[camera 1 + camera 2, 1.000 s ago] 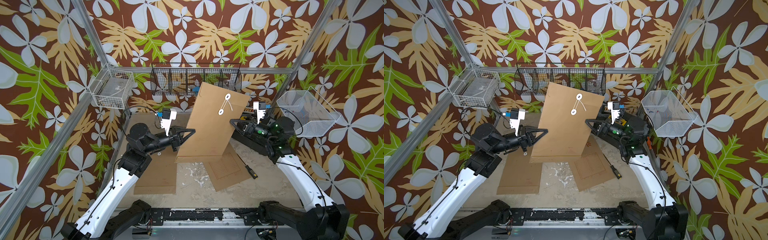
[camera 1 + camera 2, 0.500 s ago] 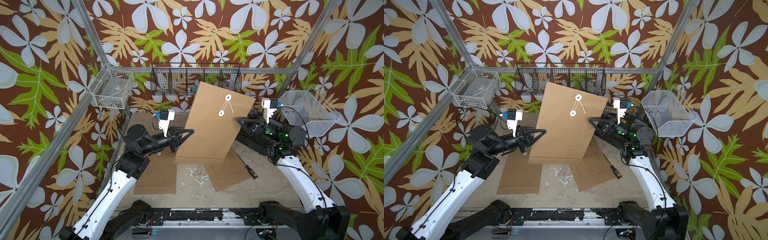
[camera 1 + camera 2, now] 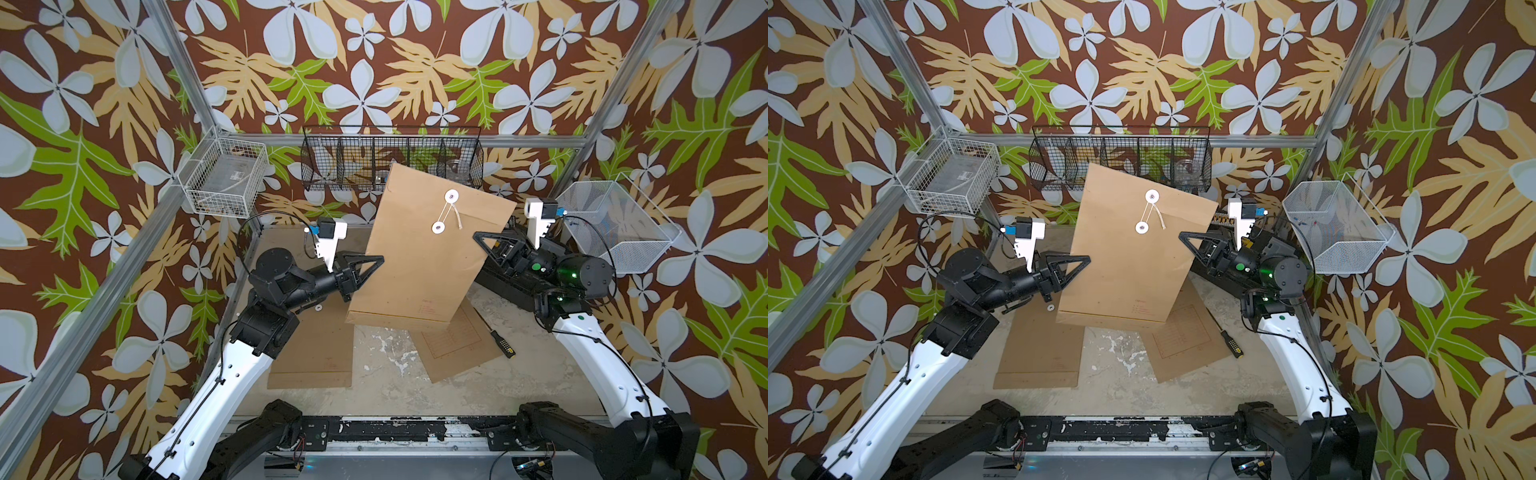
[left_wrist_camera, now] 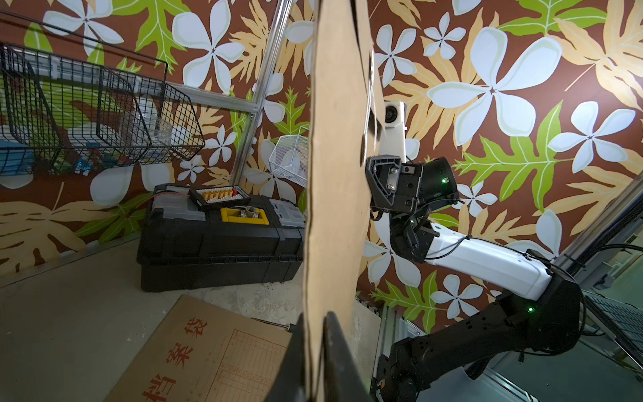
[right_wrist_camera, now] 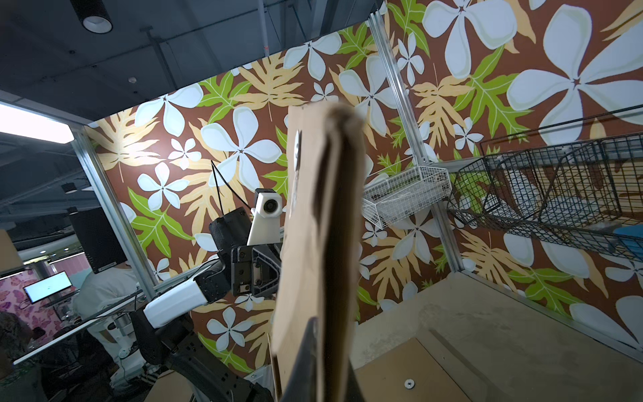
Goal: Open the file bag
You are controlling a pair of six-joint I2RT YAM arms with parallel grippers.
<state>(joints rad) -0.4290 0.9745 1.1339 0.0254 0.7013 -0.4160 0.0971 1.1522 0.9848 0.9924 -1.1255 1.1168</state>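
1. The file bag (image 3: pixel 419 257) is held in the air over the middle of the desk (image 3: pixel 386 374). It stands roughly upright and leans a little, with its flap end up and toward the far side. Both top views show it between the two arms.
2. The right gripper (image 3: pixel 482 239) is closed on the bag's right edge, just below the flap. In the right wrist view the paper (image 5: pixel 313 226) runs down between its fingers (image 5: pixel 306 362).
3. The left gripper (image 3: pixel 374 262) sits at the bag's left edge, about halfway down. The left wrist view shows the edge (image 4: pixel 334 174) between its fingers (image 4: pixel 337 365). They are nearly closed on the paper, but I cannot tell whether they are pressing it or starting to open.
4. The closure is not undone. The string (image 3: pixel 444 211) runs from the upper disc (image 3: pixel 451 195) on the flap to the lower disc (image 3: pixel 438 227) on the body. Its loose end (image 3: pixel 457 218) hangs just beside them, and the flap lies flat.
5. As I judge it, the bag has been picked up and turned so that the clasp faces the top cameras, and nothing more. The string must yet be unwound from a disc and the flap lifted. That likely calls for one gripper to hold the bag while the other works the string.
6. Two other envelopes (image 3: pixel 311 353) (image 3: pixel 461 349) lie flat on the desk beneath the bag. A screwdriver (image 3: pixel 494 336) lies to the right of them. None of these touches the grippers.
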